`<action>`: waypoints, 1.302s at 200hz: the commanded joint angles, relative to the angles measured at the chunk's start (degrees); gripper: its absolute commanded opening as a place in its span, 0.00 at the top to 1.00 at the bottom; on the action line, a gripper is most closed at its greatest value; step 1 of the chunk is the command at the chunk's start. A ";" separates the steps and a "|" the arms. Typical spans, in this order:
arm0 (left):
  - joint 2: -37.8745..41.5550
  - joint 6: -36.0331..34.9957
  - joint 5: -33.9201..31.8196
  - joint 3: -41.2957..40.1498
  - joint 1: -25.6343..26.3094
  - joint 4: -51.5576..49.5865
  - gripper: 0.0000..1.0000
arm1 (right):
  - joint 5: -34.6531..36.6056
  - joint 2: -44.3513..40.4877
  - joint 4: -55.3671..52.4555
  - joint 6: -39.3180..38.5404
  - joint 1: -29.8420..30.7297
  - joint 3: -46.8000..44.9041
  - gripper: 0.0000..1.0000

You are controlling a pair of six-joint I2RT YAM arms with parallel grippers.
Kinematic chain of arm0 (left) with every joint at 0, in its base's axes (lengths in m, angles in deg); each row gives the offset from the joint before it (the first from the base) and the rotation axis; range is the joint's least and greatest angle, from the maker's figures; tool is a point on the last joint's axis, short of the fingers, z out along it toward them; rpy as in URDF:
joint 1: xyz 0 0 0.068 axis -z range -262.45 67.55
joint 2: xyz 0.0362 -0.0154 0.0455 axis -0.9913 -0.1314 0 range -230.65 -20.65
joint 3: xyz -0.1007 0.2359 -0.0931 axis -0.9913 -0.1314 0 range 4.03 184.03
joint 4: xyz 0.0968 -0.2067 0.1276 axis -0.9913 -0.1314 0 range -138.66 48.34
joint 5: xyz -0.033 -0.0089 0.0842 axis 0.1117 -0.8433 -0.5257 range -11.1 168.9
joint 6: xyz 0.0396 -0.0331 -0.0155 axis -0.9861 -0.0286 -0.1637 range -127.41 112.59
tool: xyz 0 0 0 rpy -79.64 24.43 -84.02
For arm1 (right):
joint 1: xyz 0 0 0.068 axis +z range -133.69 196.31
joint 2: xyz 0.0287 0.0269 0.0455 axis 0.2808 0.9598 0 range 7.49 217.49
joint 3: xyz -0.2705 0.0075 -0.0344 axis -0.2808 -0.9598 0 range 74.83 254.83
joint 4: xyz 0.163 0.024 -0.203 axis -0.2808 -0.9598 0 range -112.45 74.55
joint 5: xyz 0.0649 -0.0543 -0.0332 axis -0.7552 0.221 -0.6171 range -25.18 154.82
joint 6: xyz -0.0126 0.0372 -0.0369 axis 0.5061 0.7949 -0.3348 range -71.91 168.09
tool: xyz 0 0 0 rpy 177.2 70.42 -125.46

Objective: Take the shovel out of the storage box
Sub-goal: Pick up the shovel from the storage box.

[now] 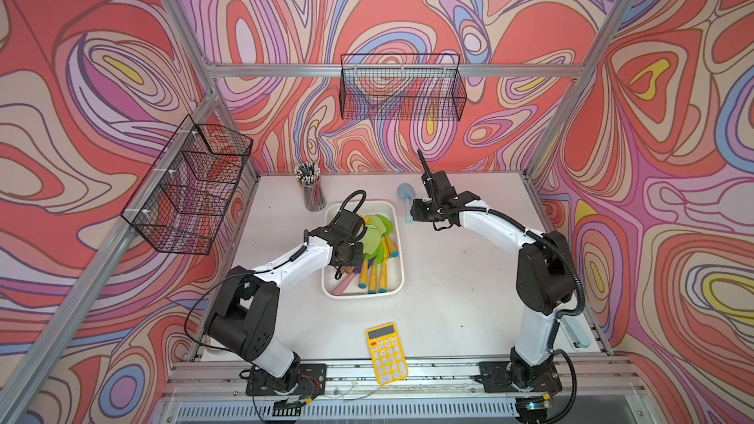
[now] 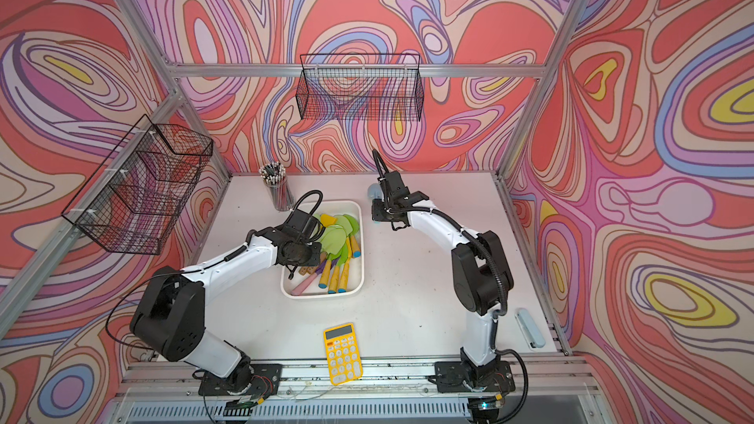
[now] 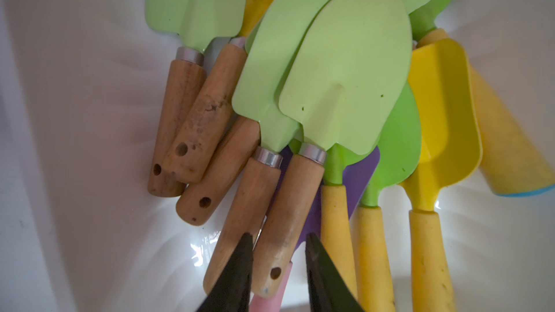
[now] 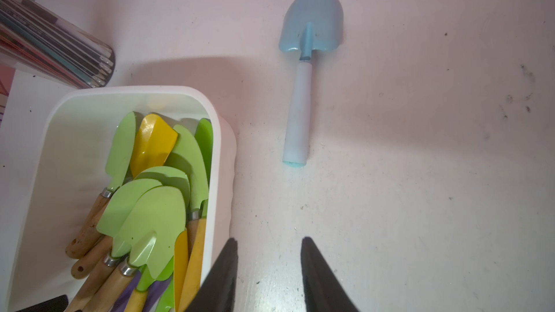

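Observation:
The white storage box (image 1: 363,293) sits mid-table and holds several shovels with green and yellow blades and wooden or yellow handles. My left gripper (image 3: 279,235) reaches down into the box, part open above the wooden handle of the topmost light green shovel (image 3: 345,70), close to the handle's holed end. That shovel lies on the pile. My right gripper (image 4: 269,240) hangs open and holds nothing, over bare table just right of the box rim (image 4: 220,151). A light blue shovel (image 4: 300,100) with a white handle lies on the table beyond it, outside the box.
A clear cup of pencils (image 1: 312,193) stands behind the box's far left corner. A yellow calculator (image 1: 385,354) lies near the front edge. A pale blue stapler-like item (image 1: 575,332) is at the right edge. Black wire baskets (image 1: 402,87) (image 1: 191,185) hang on the walls.

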 commanded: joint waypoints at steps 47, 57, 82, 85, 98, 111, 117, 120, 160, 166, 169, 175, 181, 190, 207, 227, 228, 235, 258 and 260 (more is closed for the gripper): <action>-2.74 -0.62 -0.26 0.23 1.18 -1.40 0.66 | -0.13 -4.99 2.43 1.93 0.23 -8.38 0.63; -2.85 -0.57 -1.29 -0.01 1.18 -1.43 0.65 | 0.08 -5.36 2.44 2.00 0.25 -8.97 0.63; -2.97 -0.90 -1.30 0.03 1.17 -1.46 0.65 | 0.13 -5.99 2.52 2.01 0.22 -10.51 0.63; -3.01 -0.87 -1.17 0.04 1.17 -1.37 0.65 | 0.13 -5.99 2.52 2.01 0.24 -10.71 0.63; -3.34 -0.91 -0.40 0.07 1.20 -1.32 0.65 | 0.22 -6.05 2.73 2.04 0.24 -11.51 0.63; -3.63 -0.84 0.09 0.04 1.28 -1.32 0.65 | 0.29 -5.99 2.85 2.01 0.24 -12.07 0.63; -3.79 -0.73 0.10 -0.04 1.30 -1.37 0.65 | 0.30 -5.99 2.78 2.12 0.22 -12.21 0.63; -3.85 -0.70 0.05 -0.04 1.28 -1.40 0.65 | 0.35 -6.04 2.86 2.11 0.20 -12.25 0.63; -4.68 -0.76 0.14 0.52 1.26 -2.36 0.65 | 0.69 -6.04 2.80 1.81 0.27 -12.27 0.64; -4.69 -0.79 0.26 0.41 1.29 -2.29 0.65 | 0.66 -5.99 2.78 1.69 0.24 -12.33 0.64; -4.76 -0.81 0.29 0.46 1.27 -2.28 0.65 | 0.61 -6.01 2.78 1.69 0.25 -12.26 0.64; -4.86 -0.74 0.41 0.38 1.34 -2.19 0.65 | 0.58 -5.99 2.78 1.70 0.20 -12.25 0.63; -5.08 -0.77 0.64 0.37 1.22 -2.11 0.65 | 0.46 -5.99 2.78 1.70 0.21 -12.25 0.63; -5.42 -0.76 1.00 0.52 1.32 -2.17 0.65 | 0.32 -6.03 2.93 1.71 0.20 -12.25 0.64; -5.91 -0.58 1.60 0.68 1.31 -2.17 0.65 | -0.04 -5.99 2.96 1.71 0.20 -12.37 0.64; -5.46 -0.45 2.04 0.37 1.29 -2.12 0.63 | -0.04 -5.99 2.87 1.69 0.24 -12.36 0.63; -5.43 -0.42 2.05 0.33 1.32 -2.11 0.62 | -0.05 -5.99 2.91 1.74 0.22 -12.35 0.63; -5.08 -0.25 2.26 0.06 1.28 -1.95 0.61 | 0.01 -5.99 2.96 1.70 0.23 -12.49 0.63; -4.23 -0.08 2.34 -0.37 1.26 -1.77 0.59 | -0.15 -5.99 3.09 1.71 0.25 -12.48 0.62; -4.13 -0.06 2.33 -0.33 1.30 -1.76 0.59 | -0.22 -5.99 3.12 1.76 0.21 -12.51 0.62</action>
